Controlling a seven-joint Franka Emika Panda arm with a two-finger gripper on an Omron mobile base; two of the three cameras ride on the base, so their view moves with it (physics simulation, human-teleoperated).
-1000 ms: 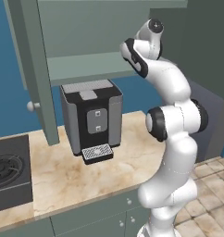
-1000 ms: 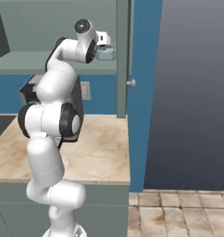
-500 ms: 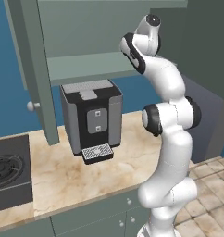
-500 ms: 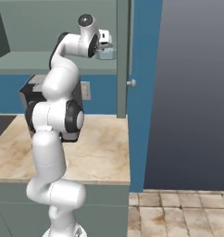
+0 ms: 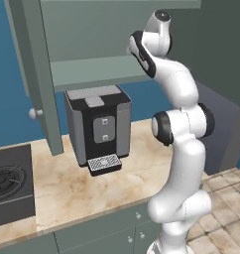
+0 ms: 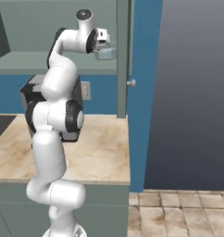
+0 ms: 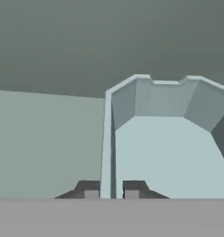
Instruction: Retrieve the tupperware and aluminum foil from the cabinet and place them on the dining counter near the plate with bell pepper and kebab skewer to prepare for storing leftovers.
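Readable text: none on any surface.
Coffee machine (image 5: 98, 128): plain front panel with two small buttons, no legible marks.
Cabinet (image 5: 36, 74): plain doors, no label.
Tupperware (image 7: 164, 139): bare walls, no print.
Wall outlet (image 6: 85, 90): blank plate, nothing to read.
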